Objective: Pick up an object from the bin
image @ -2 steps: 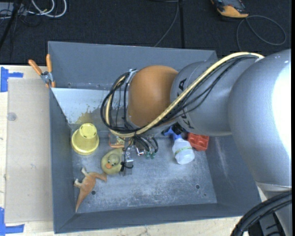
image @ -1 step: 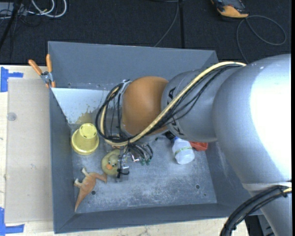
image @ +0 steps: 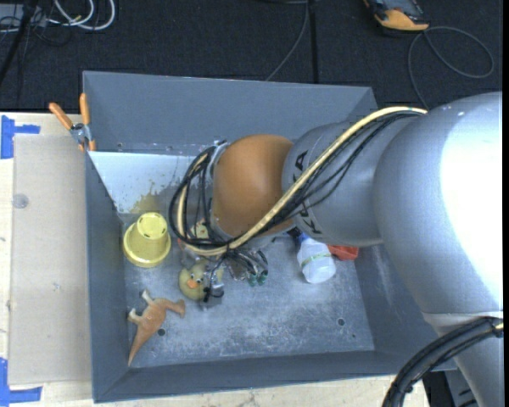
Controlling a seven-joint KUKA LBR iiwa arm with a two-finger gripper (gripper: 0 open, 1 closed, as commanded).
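A: Status of the pick?

B: Not done, by my read. The arm is down in the middle of the bin (image: 280, 325), with the orange wrist cover (image: 250, 181) and cables (image: 187, 202) over the tool end. Nothing is seen raised off the floor.

A: Jaws?

B: Low, just left of centre, under the cables. Open or closed, cannot tell: the dark parts run together there.

A: Nearest thing?

B: A small yellow-green rounded toy (image: 190, 280) on the bin floor, touching or just beside the dark tip, on its left. Whether it sits between the jaws, cannot tell.

A: The rest?

B: Yellow cup (image: 147, 240) near, up-left of the toy. Tan dinosaur (image: 153, 319) below-left, toward the front wall. White bottle (image: 316, 263) with a blue top to the right, apart.

A: What's left?

B: Judgement only: a sure grip on the toy, then the lift clear of the bin.
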